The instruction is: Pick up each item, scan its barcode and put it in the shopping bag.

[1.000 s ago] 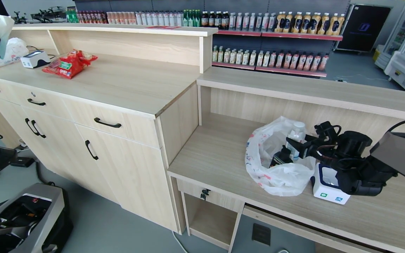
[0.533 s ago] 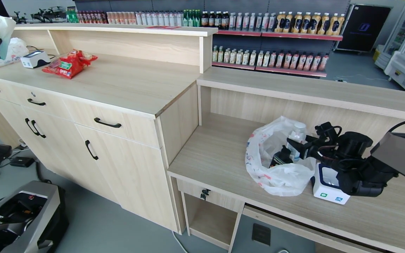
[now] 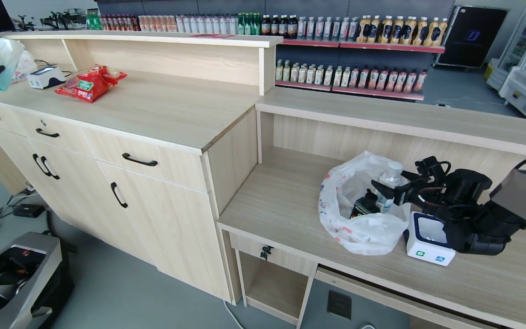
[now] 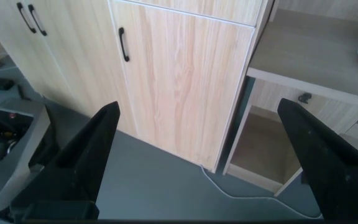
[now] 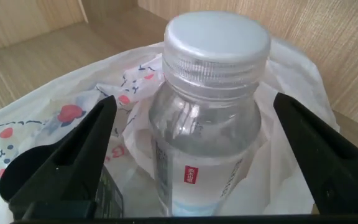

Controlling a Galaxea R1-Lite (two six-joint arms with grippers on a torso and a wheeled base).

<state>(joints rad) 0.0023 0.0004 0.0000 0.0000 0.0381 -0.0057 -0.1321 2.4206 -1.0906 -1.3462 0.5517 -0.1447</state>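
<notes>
Right pincer (image 5: 194, 102): jaws wide apart, one finger on each side of the clear bottle (image 5: 207, 143). The right wrist view shows a gap on both sides, so nothing is clamped. It sits in the lower right of the head view.
Clear bottle: upright, with a white screw cap, standing in the mouth of the shopping bag (image 3: 359, 230).
Shopping bag: white plastic with red print, slumped open on the lower tabletop (image 3: 281, 201), right of centre.
Dark bottle (image 3: 366, 203): inside the bag, just beside the clear bottle.
Scanner (image 3: 427, 242): a white box touching the bag's right side, partly under the right arm.
Left pincer (image 4: 197, 109): jaws wide apart and empty, with a cabinet door (image 4: 185, 87) and grey floor (image 4: 166, 186) beyond it.
Red snack packet (image 3: 90, 82): flat on the upper tabletop (image 3: 167, 105), in the upper left of the head view, well apart from the bag.
Second scanner (image 3: 46, 76): just left of the packet.
Edges: the back panel (image 3: 336, 137) stands close behind the bag, and the lower tabletop's front edge runs near the bag and scanner.
Open room: bare wood lies between the cabinet side and the bag, and a broad bare stretch of upper tabletop lies right of the packet.
</notes>
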